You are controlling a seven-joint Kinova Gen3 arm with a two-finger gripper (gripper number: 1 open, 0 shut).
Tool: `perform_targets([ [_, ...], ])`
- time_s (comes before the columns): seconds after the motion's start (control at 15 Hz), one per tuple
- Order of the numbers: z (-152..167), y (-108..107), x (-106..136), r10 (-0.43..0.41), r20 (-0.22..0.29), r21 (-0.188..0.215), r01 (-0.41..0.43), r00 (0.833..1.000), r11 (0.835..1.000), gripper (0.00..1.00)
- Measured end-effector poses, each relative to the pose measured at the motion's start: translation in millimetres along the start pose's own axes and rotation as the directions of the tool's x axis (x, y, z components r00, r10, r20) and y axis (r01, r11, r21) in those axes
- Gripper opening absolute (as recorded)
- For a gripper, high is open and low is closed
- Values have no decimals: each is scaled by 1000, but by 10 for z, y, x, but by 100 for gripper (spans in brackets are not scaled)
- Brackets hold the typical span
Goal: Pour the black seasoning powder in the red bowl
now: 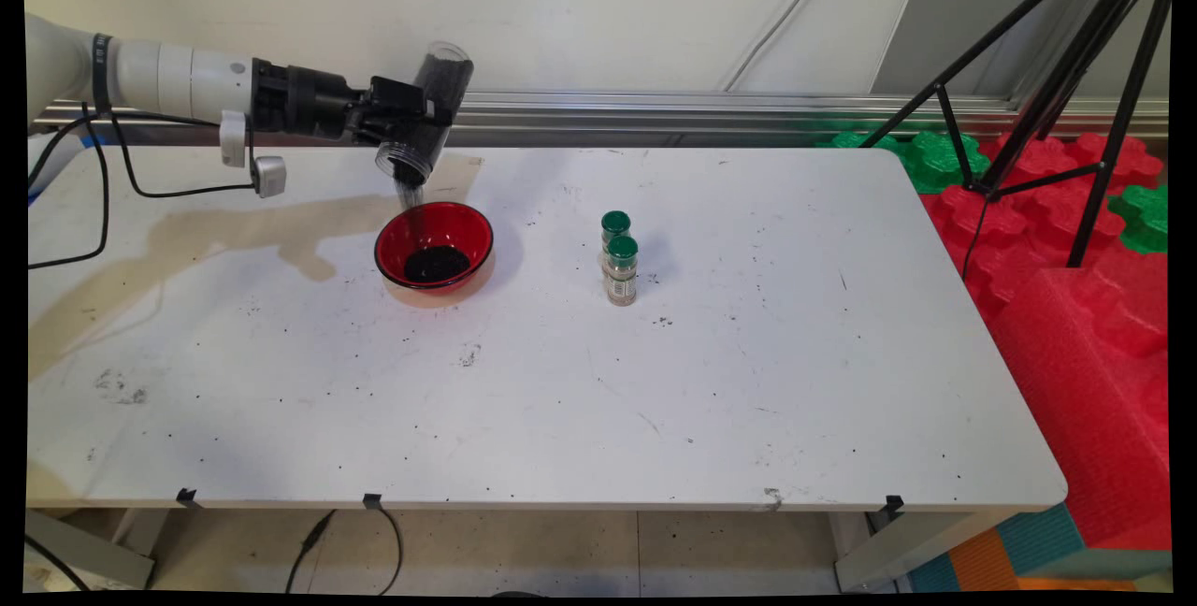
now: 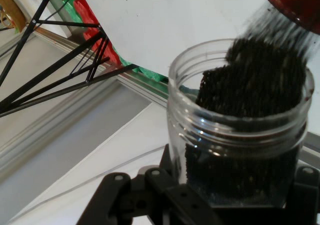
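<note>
The jaws are clamped on a clear jar point(image 1: 428, 110), so the gripper point(image 1: 416, 115) holds it about its middle, tipped mouth-down and to the lower left. Dark grains point(image 2: 250, 85) fill the jar up to its threaded mouth and spill out in a thin stream.

Straight below the jaws stands a red bowl point(image 1: 434, 247) on the white table point(image 1: 561, 382), with a dark heap of the same grains in its bottom. The stream falls into it at its far side. Nothing stands between the jar's mouth and the bowl.

Well off to the right of the jaws, and lower, two small bottles point(image 1: 619, 260) with green caps stand upright, one just behind the other, apart from the bowl. Farther right, past the table's edge, are the black legs of a tripod point(image 1: 1075, 101) and red and green foam blocks point(image 1: 1075, 307).

The arm point(image 1: 168, 78) reaches in level from the left, above the table's far edge, with black cables point(image 1: 103, 185) hanging below it.
</note>
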Motion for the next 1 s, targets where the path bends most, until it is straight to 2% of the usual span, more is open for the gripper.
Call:
perform_targets([
  [0.73, 6, 1, 6, 5, 0, -2, -5, 1000, 1000, 0],
  [1.0, 6, 5, 16, -22, -1, -8, 22, 1000, 1000, 0],
])
